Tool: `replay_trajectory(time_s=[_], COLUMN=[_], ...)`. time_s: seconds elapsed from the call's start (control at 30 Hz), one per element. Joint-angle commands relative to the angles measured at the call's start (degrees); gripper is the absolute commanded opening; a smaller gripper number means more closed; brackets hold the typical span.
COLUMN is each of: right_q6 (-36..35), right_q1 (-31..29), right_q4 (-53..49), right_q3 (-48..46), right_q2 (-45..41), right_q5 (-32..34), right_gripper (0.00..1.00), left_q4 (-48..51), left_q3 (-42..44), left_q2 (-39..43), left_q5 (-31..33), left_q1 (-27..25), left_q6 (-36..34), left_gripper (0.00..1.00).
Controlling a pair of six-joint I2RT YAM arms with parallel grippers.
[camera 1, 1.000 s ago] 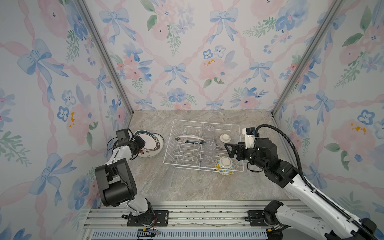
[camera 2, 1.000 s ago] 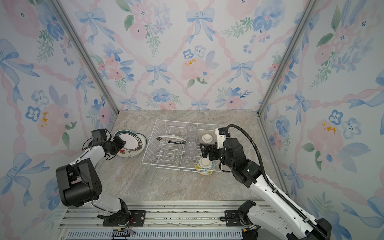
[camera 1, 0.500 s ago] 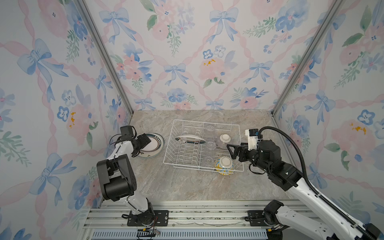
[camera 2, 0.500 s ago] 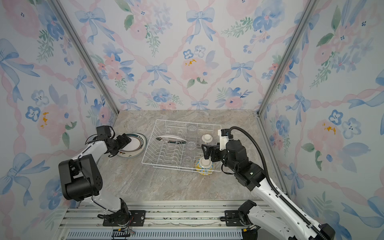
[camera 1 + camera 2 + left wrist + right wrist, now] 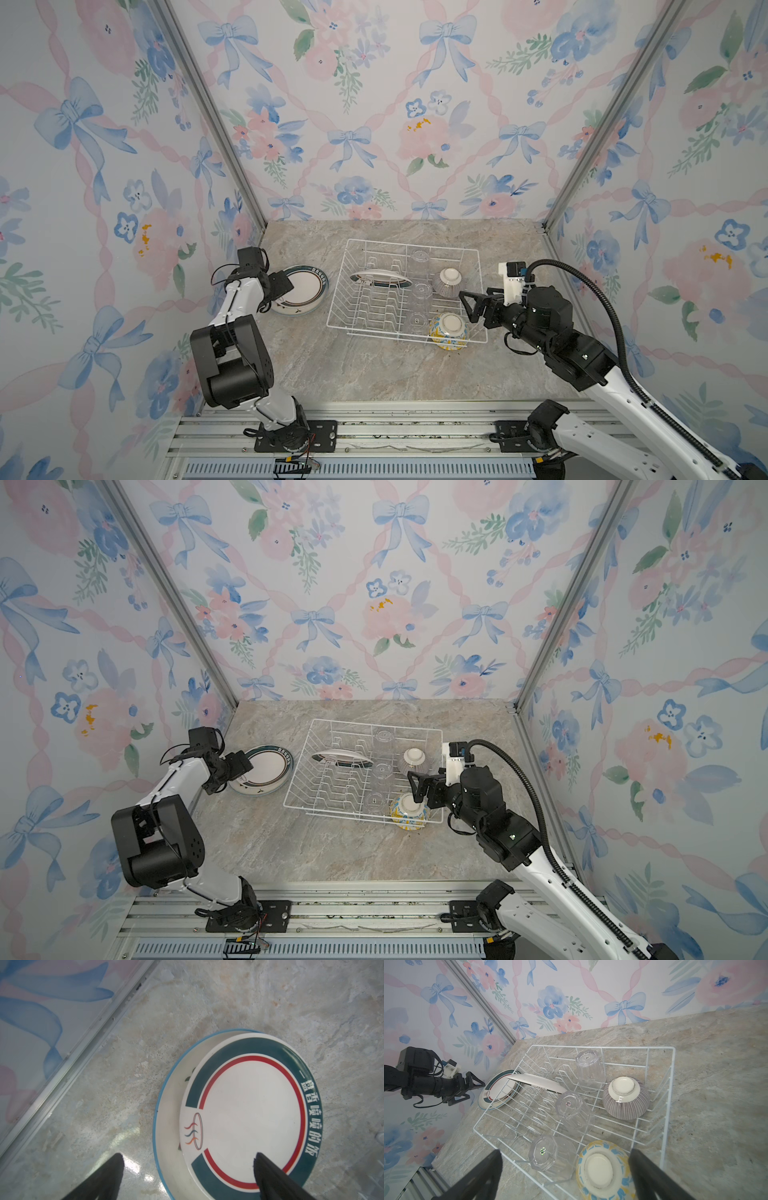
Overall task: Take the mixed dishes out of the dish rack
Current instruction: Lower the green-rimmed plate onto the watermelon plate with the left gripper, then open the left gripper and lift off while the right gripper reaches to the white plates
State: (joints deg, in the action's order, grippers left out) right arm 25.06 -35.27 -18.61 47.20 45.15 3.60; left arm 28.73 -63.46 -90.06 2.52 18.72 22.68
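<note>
The white wire dish rack (image 5: 374, 329) (image 5: 332, 809) (image 5: 671, 1084) stands mid-table. In it a plate (image 5: 380, 278) (image 5: 535, 1082) leans in the dividers. Three clear glass cups (image 5: 420, 293) (image 5: 574, 1113) stand upside down beside an upturned purple-striped bowl (image 5: 448, 282) (image 5: 626, 1097) and a yellow-blue bowl (image 5: 449, 330) (image 5: 604, 1169). Left of the rack a dark-rimmed plate (image 5: 305, 289) (image 5: 249, 1113) lies flat on a blue-rimmed plate (image 5: 166, 1126). My left gripper (image 5: 286, 286) (image 5: 188, 1155) is open astride their edge, holding nothing. Open too, my right gripper (image 5: 467, 306) (image 5: 565, 1152) hovers over the yellow-blue bowl and the nearest cup.
Floral walls close the table on the left, back and right, with a metal corner post (image 5: 68, 1059) near the plate stack. An aluminium rail (image 5: 395, 432) runs along the front. The right arm's black cable (image 5: 598, 291) loops above the rack's right side.
My left gripper has opened and let go of the dark-rimmed plate, which now lies flat on the blue-rimmed plate. The right gripper has hardly moved.
</note>
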Motion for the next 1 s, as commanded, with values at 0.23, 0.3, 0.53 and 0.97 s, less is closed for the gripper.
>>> replay_trajectory(time_s=[0.23, 0.3, 0.53, 0.97], right_q6=[-0.7, -0.97, -7.99, -8.72], right_q1=[0.05, -0.85, -5.5, -11.31], right_q4=[-2.85, -3.27, -8.41, -10.15], right_q3=[0.36, 1.35, 9.79, 23.02], right_q2=[3.99, 5.56, 16.13, 34.9], right_q5=[-0.81, -1.11, 0.79, 6.75], right_gripper=[0.97, 0.97, 0.97, 0.97], left_q4=[1.5, 1.27, -0.28, -4.99], left_q3=[8.38, 10.12, 15.02, 27.16], left_q2=[19.94, 23.45, 33.72, 46.54], left_q5=[-6.29, -9.1, -17.02, -33.06], left_q1=[-1.47, -2.66, -7.28, -9.1], left_q6=[0.23, 0.67, 2.28, 6.77], left_gripper=[0.98, 0.98, 0.98, 0.98])
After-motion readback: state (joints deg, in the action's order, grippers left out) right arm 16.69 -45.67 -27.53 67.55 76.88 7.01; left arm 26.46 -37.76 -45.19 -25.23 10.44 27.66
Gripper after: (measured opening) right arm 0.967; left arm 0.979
